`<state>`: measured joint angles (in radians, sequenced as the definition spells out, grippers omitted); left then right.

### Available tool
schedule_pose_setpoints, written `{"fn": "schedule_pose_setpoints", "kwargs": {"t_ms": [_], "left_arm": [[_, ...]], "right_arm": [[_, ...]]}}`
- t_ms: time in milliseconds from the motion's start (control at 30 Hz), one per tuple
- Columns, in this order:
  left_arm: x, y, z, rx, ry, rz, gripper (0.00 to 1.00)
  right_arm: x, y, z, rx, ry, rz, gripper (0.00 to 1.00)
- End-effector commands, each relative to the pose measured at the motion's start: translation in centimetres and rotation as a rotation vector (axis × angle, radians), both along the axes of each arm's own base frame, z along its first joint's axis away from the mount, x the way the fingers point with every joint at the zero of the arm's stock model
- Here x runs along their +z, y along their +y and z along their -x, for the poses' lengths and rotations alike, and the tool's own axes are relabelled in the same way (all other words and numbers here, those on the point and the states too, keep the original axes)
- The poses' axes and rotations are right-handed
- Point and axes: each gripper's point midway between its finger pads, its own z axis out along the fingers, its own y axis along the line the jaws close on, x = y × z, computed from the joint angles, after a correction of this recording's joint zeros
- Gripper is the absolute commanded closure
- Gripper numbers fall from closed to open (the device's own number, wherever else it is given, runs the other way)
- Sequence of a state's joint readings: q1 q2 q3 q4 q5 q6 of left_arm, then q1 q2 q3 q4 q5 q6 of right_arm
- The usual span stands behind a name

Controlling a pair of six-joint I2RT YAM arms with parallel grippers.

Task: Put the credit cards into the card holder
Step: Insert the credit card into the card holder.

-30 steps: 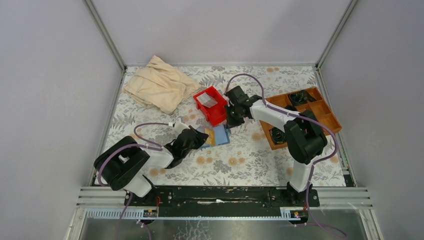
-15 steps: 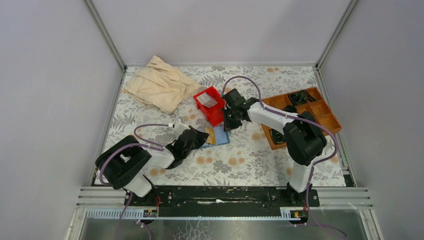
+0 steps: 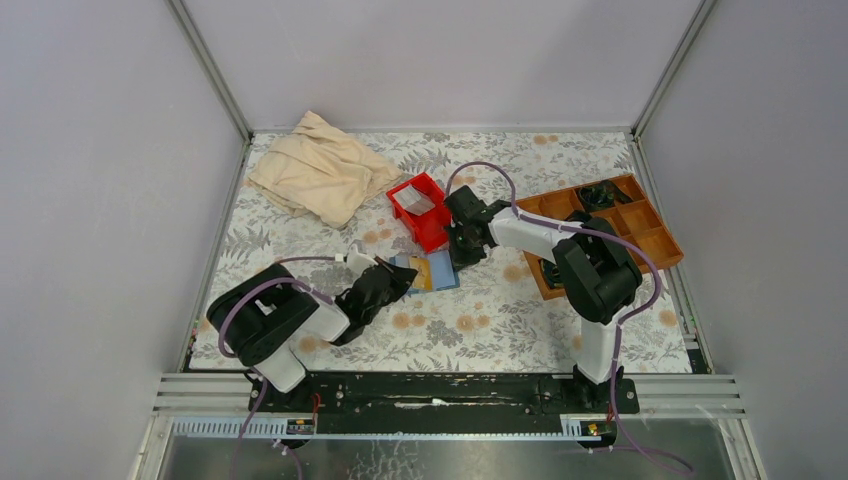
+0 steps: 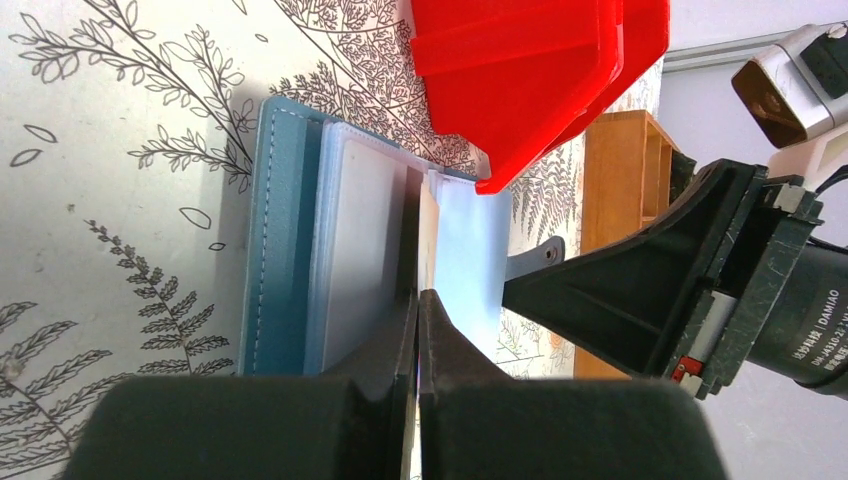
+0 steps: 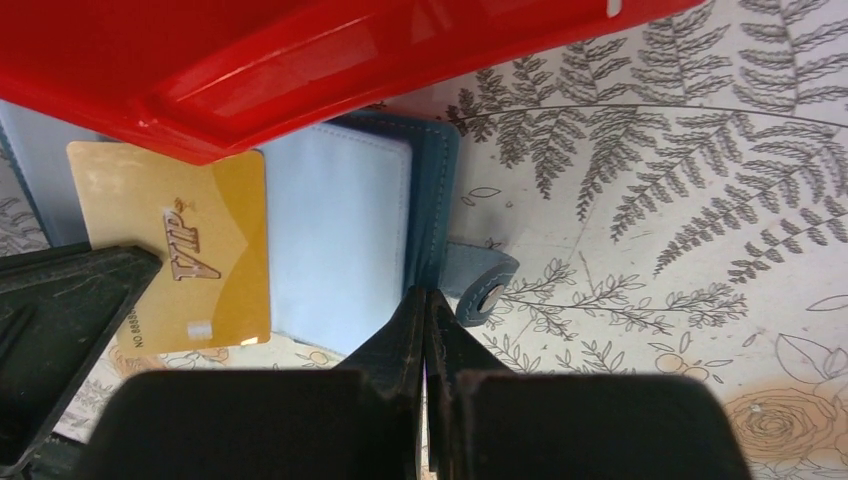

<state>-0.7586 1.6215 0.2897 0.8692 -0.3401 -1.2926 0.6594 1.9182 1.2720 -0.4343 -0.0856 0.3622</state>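
The closed claw rests at the open blue wallet's edge; a gold card is on the left, a red bin beyond.

I see floral table carrying beige cloth, red bin, wooden tray, open card holder beside bin.

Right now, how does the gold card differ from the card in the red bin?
The gold card is yellow-gold with VIP lettering; the bin card is pale grey. The gold card is held in the left claw over the open wallet; the bin card sits in the red bin. Both are small flat rectangles.
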Motion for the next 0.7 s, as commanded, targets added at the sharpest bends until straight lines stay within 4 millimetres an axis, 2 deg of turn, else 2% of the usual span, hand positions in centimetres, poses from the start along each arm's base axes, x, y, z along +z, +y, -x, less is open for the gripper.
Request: {"fn": "schedule_pose_setpoints", "kwargs": {"t_ms": [0, 667], "left_arm": [[0.4, 0.3, -0.2, 0.025, -0.044, 0.021, 1.0], [0.5, -1.4, -0.3, -0.049, -0.089, 0.098, 1.0]], "right_arm": [[-0.5, -0.8, -0.7, -0.025, -0.032, 0.065, 1.0], [-2.0, -1.7, -0.3, -0.021, 0.008, 0.133, 1.0]]}}
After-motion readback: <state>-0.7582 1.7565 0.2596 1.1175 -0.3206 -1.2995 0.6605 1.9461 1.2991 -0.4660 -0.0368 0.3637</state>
